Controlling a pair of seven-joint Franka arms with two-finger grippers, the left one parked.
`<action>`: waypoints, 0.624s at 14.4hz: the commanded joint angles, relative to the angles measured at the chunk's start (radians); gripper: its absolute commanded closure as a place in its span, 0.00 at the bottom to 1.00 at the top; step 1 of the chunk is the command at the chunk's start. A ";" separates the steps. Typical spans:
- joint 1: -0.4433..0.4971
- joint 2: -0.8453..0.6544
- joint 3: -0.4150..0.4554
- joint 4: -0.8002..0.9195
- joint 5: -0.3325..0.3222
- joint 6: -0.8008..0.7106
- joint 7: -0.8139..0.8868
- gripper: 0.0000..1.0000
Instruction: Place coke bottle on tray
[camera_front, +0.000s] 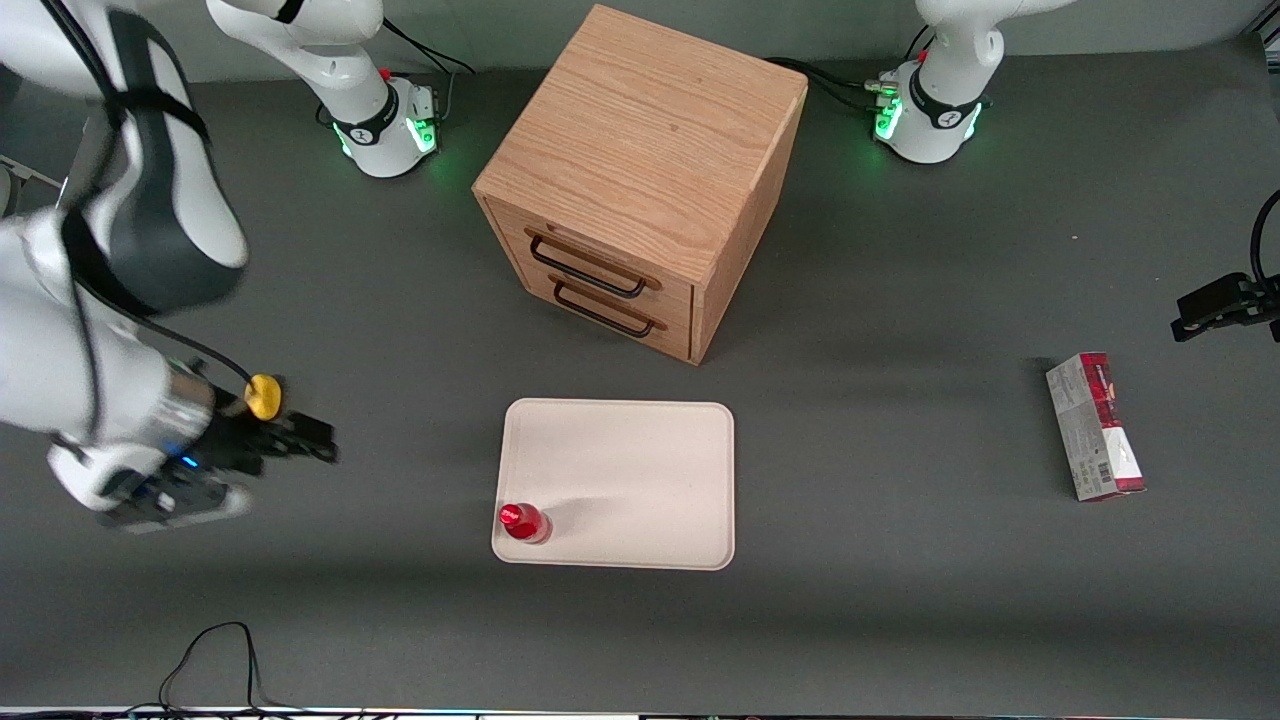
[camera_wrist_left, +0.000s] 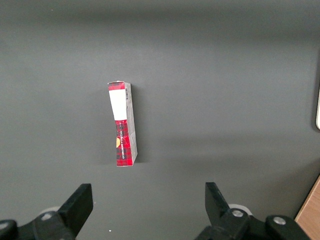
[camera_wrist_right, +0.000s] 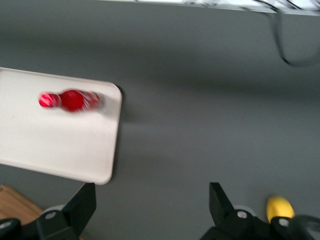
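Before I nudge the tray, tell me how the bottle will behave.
The bottle stands upright, slim and tall for its base, so it would probably tip. It sits in the tray corner by the rim. Round, so it likely rolls. The open gripper is clear.

I'm seeing my working arm (camera_front: 120, 240) showing glossy white shells with dark grey joint bands, a silver wrist ring, and a black cable running down past a small yellow object (camera_front: 264, 396). Its gripper (camera_front: 300, 440) is wearing black fingers (camera_wrist_right: 80, 207), spread wide. Both white bases (camera_front: 385, 125) are glowing green.
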 joint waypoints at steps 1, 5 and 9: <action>0.010 -0.301 -0.096 -0.345 0.062 0.031 -0.004 0.00; 0.012 -0.397 -0.109 -0.400 0.046 -0.046 -0.001 0.00; 0.002 -0.380 -0.109 -0.377 0.028 -0.051 0.014 0.00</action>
